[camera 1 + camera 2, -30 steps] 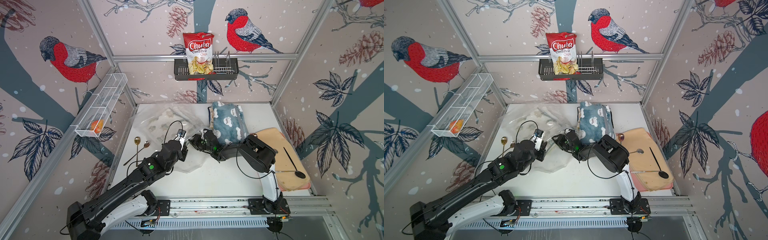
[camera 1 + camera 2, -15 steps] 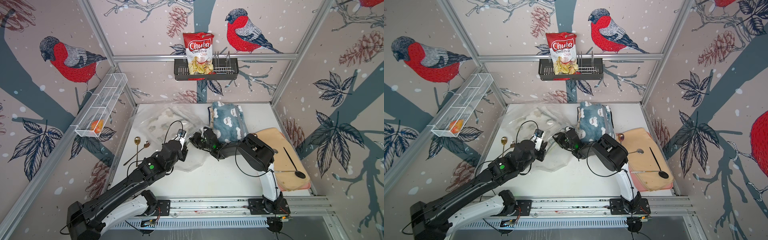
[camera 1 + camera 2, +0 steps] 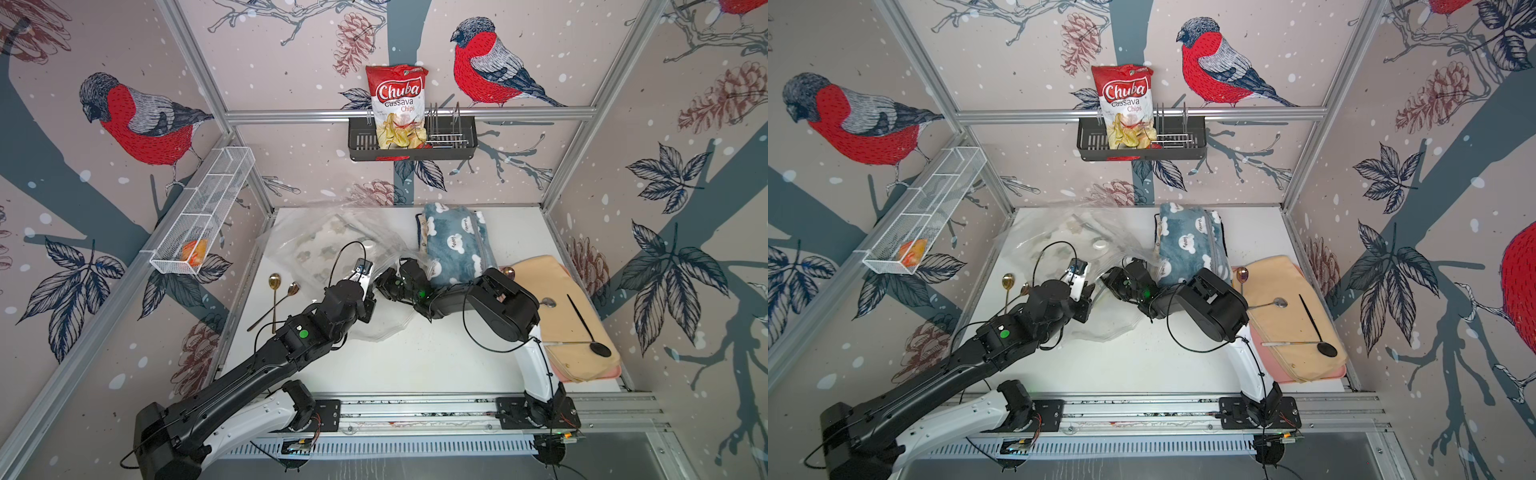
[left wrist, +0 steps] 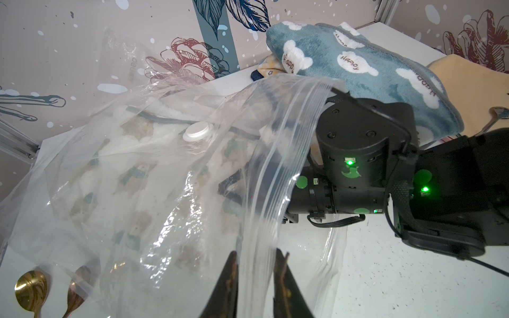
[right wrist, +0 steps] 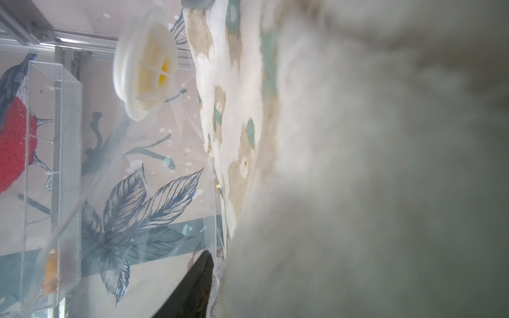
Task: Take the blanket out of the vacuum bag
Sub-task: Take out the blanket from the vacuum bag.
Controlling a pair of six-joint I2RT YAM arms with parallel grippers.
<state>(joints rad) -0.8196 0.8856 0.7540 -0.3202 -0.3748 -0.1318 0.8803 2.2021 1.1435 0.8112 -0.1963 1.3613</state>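
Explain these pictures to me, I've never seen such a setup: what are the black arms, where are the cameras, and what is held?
Two black robot arms stand on a rail at the front edge of the white table. Both top views look down on the whole scene; each wrist view comes from a camera on one arm. The left gripper pinches the zip-seal edge of the clear vacuum bag, holding its mouth up. The right gripper reaches inside toward the white patterned blanket; whether it grips is hidden. Beside the bag lie a blue blanket, two spoons and a peach cloth bearing utensils.
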